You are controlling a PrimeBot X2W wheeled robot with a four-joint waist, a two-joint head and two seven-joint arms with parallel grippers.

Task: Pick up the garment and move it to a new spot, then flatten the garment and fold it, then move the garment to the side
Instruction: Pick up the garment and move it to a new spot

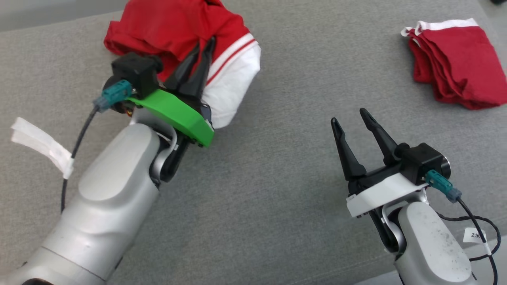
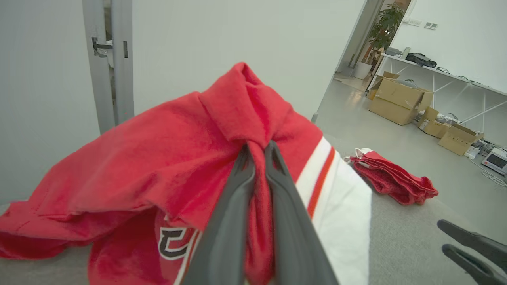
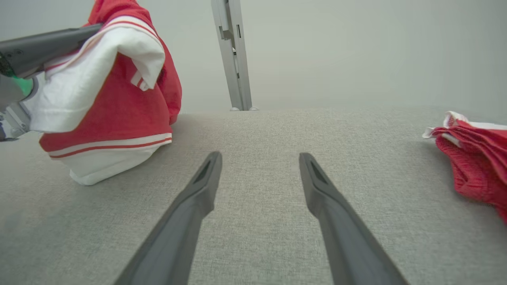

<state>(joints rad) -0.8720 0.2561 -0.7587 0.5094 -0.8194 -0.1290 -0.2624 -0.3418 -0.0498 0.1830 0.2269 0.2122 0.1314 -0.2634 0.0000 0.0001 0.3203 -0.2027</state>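
A red garment [image 1: 170, 27] with white panels and red stripes hangs bunched at the upper left of the grey surface, its lower white edge [image 3: 103, 166] touching the cloth. My left gripper [image 1: 206, 45] is shut on a pinched fold of that garment [image 2: 259, 158], the red fabric squeezed between the two dark fingers. My right gripper [image 1: 350, 116] stands open over bare grey surface at the lower right, well apart from the garment [image 3: 111, 103], with nothing between its fingers [image 3: 206, 178].
A second red cloth with white trim [image 1: 455, 61] lies folded at the upper right of the grey surface [image 1: 277, 178]. A white tape strip [image 1: 41, 144] hangs on the left arm's cable. Beyond the table stand a grey post [image 3: 233, 55] and cardboard boxes [image 2: 400, 99].
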